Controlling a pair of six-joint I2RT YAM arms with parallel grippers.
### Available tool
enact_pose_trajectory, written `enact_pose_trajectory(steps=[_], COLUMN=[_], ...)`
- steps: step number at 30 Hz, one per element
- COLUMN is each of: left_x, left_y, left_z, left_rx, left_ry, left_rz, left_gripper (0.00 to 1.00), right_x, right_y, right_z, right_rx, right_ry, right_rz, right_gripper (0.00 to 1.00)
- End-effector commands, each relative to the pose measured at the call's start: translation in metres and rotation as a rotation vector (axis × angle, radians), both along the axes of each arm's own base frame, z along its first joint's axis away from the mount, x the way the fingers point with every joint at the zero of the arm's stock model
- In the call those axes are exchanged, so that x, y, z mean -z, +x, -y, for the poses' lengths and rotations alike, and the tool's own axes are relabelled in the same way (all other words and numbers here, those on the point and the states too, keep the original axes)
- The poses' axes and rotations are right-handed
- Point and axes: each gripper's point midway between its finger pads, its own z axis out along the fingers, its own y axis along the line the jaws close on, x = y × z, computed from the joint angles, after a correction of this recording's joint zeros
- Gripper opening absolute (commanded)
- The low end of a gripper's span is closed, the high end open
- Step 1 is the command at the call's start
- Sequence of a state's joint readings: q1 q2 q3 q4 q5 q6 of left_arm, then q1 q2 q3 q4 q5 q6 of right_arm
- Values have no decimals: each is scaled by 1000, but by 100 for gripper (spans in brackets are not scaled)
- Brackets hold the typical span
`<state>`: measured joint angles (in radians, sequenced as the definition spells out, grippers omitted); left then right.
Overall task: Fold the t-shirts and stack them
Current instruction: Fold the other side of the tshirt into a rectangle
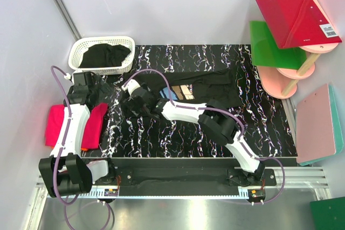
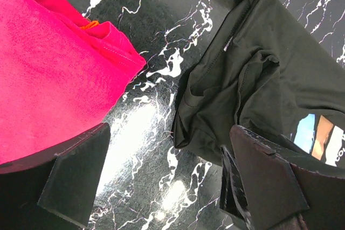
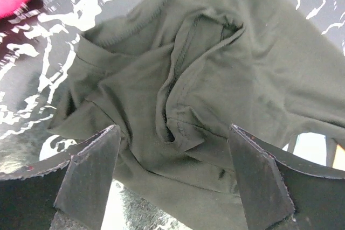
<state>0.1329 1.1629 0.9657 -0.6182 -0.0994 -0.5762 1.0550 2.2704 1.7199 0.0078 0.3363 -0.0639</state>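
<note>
**Pincers.** Left pincer (image 2: 167, 187): jaws wide apart, nothing between them, hanging over bare table (image 2: 151, 41) between the pink tee (image 2: 48, 79) and the black tee (image 3: 215, 79). Right pincer (image 3: 175, 181): jaws also spread, straddling the black tee's rumpled end, no cloth clamped.

**Near, 8 o'clock.** The pink tee lies folded flat at the table's left edge. It is judged to be done and to serve as the base of the stack.

**Centre.** The black tee is unfolded, its body stretching toward 3 o'clock and its print (image 2: 318, 133) facing up. The 9 o'clock end is bunched into ridges with a stitched hem showing.
- Handling, judged: light, limp, not fragile. It will sag and drag, and layers may cling together.
- Hold, judged: pinch the hem ridge or a corner, where the seam gives purchase. A grab mid-panel would likely gather several layers.

**Room.** There is bare table from 4 to 6 o'clock, between the tee and the arm bases. The right arm lies across the cloth's near side, so snagging is a risk.

**Far.** The basket (image 1: 81, 52) at 11 o'clock holds another black tee (image 1: 105, 55). The boards (image 1: 294, 17) stand at 2 o'clock, well apart.
</note>
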Motion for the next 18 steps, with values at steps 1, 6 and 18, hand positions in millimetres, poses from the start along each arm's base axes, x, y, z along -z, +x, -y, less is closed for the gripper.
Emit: enact_pose_trajectory(steps=[1, 6, 18], left_x=[-5, -6, -5], left_y=[10, 9, 8], left_z=[0, 0, -1], left_rx=[20, 17, 13], left_ry=[-2, 3, 4], left_rz=[42, 46, 43], left_gripper=[99, 99, 99], right_x=[-19, -12, -20], right_y=[14, 17, 26], right_z=[-8, -9, 3], right_rx=[36, 43, 111], right_ry=[32, 24, 33], right_rz=[53, 53, 83], right_gripper=[87, 61, 0])
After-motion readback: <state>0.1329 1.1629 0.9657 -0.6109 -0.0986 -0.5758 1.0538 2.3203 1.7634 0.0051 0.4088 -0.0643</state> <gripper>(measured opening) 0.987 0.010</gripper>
